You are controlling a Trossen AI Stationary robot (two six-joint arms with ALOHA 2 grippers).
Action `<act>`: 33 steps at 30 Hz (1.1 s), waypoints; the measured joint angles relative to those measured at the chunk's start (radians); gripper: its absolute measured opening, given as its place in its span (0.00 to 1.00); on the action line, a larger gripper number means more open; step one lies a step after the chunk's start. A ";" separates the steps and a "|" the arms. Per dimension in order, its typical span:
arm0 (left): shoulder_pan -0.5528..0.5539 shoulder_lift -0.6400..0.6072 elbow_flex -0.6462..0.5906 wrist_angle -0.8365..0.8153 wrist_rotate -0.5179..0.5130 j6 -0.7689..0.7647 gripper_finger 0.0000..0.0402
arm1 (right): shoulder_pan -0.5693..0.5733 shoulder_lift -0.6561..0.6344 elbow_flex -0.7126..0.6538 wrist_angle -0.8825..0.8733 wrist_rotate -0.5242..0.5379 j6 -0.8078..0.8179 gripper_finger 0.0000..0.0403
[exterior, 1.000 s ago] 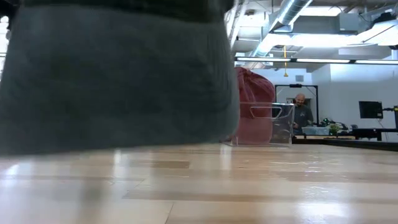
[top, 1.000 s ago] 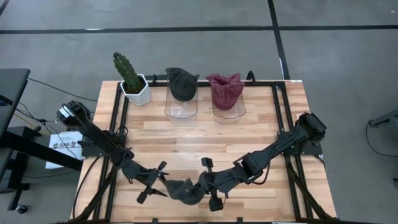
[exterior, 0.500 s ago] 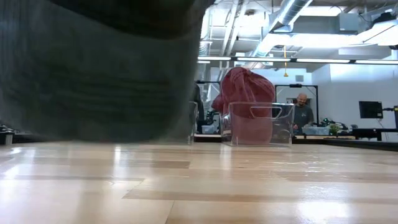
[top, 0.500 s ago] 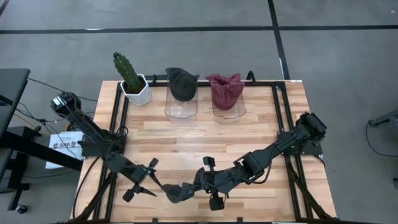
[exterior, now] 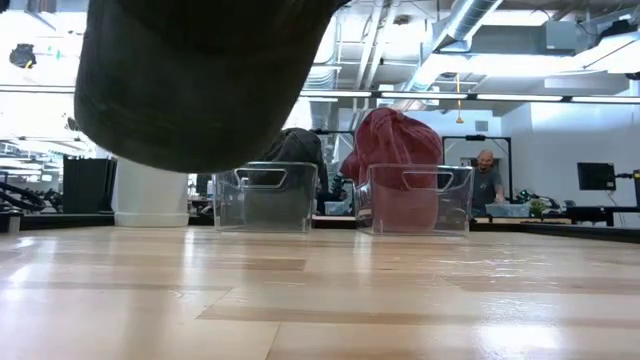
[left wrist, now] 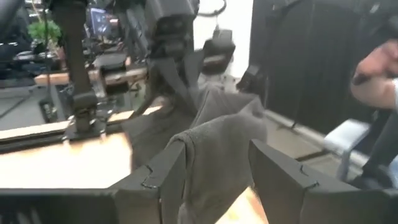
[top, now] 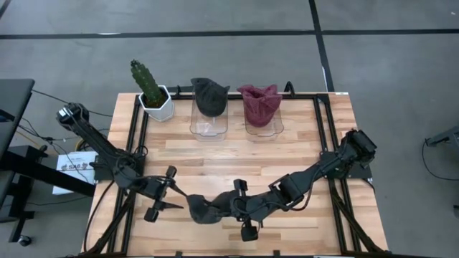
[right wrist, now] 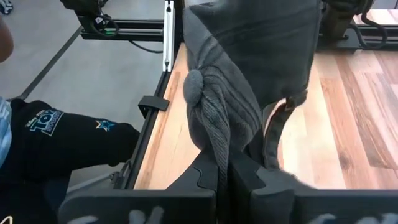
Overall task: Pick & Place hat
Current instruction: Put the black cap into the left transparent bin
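A dark grey knit hat (top: 203, 208) hangs near the table's front edge, between my two grippers. In the low view its underside (exterior: 200, 90) is clear of the wood. My left gripper (top: 172, 195) is at the hat's left end and my right gripper (top: 228, 208) at its right end, only the right one shut on it. The left wrist view shows the cloth (left wrist: 214, 165) between that gripper's two fingers. The right wrist view shows the ribbed knit (right wrist: 217, 106) rising from its shut fingers. My left gripper has the hat's left end (left wrist: 205, 186) loose between its two fingers, which stand fairly wide with bunched cloth between them. The fingers come level from the table's left. The hat is lifted clear. My right gripper pinches a ribbed fold (right wrist: 219, 163) at the hat's right end between its two fingers. They come slanting down from the table's right. The cloth bunches in several layers beyond the fingers, clear of the table.
At the back stand a cactus in a white pot (top: 153, 97) and two clear bins, one with a dark grey hat (top: 209, 100), one with a maroon hat (top: 259, 104). Bare wood lies between bins and grippers. A person's hand (left wrist: 376, 65) and dark sleeve (right wrist: 68, 146) show beside the table.
My left gripper has risen and drawn back toward the table's left and far side, the hat's left end rising too. The hat has come up higher over the table and spread out from a bundle into a band between both grippers.
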 joint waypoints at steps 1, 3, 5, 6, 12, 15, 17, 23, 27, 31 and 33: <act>-0.001 -0.006 0.000 -0.026 -0.015 0.005 0.43 | 0.004 0.000 0.000 0.000 0.000 -0.001 0.00; -0.002 -0.020 0.000 -0.109 -0.067 0.005 0.43 | 0.016 0.000 0.000 0.000 0.000 -0.001 0.00; -0.001 -0.029 0.000 -0.197 -0.144 -0.016 0.43 | 0.029 0.000 0.000 -0.001 -0.001 -0.001 0.00; 0.001 -0.030 0.000 -0.226 -0.182 -0.028 0.43 | 0.035 0.000 0.000 -0.002 -0.001 -0.001 0.00; 0.058 -0.030 -0.001 -0.250 -0.177 -0.096 0.43 | 0.046 0.000 0.000 -0.007 -0.001 0.000 0.00; 0.097 -0.030 -0.001 -0.239 -0.092 -0.100 0.43 | 0.037 0.000 0.000 -0.008 -0.005 0.000 0.00; 0.126 -0.030 -0.001 -0.213 -0.027 -0.099 0.43 | 0.024 0.000 0.000 -0.008 -0.022 0.000 0.00; 0.209 -0.030 -0.001 -0.118 0.167 -0.064 0.43 | -0.033 0.001 0.000 -0.001 -0.095 -0.025 0.00; 0.275 -0.028 0.000 -0.091 0.271 -0.037 0.43 | -0.079 0.001 0.000 0.024 -0.176 -0.077 0.00; 0.363 -0.027 0.000 -0.079 0.376 -0.048 0.43 | -0.131 0.001 0.000 0.040 -0.284 -0.137 0.00; 0.398 -0.020 0.000 -0.056 0.439 -0.070 0.43 | -0.152 0.001 0.000 0.040 -0.346 -0.166 0.00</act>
